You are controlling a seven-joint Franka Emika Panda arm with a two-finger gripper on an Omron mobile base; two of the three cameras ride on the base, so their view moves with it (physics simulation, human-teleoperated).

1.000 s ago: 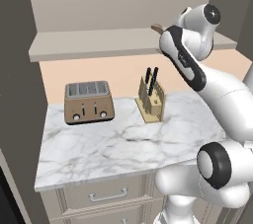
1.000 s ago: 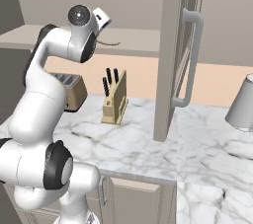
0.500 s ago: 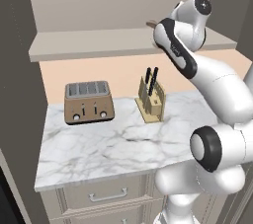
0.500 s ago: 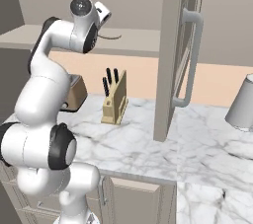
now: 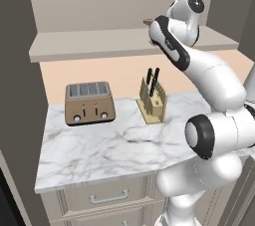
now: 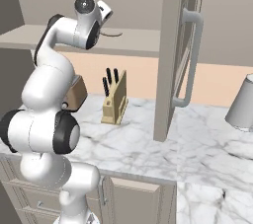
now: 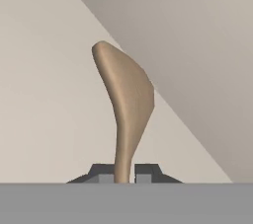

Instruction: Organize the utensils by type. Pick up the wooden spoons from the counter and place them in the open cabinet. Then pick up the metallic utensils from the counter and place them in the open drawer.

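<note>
The surface (image 5: 99, 150) is white marble with grey veins — it fills the lower left of the left base view, with taupe drawer fronts (image 5: 107, 197) under it. A brown toaster (image 5: 89, 102) stands on it at the middle left, and a knife block (image 5: 152, 99) stands near the middle. The wall behind is peach. Above it runs the shelf of the open cabinet (image 5: 99, 46), and in the right base view its tall door (image 6: 175, 55) hangs open at the upper middle. In the hand view, the end effector (image 7: 124, 174) pinches the handle of a wooden spoon (image 7: 126, 99) — bowl end pointing up the frame, over the pale shelf.
</note>
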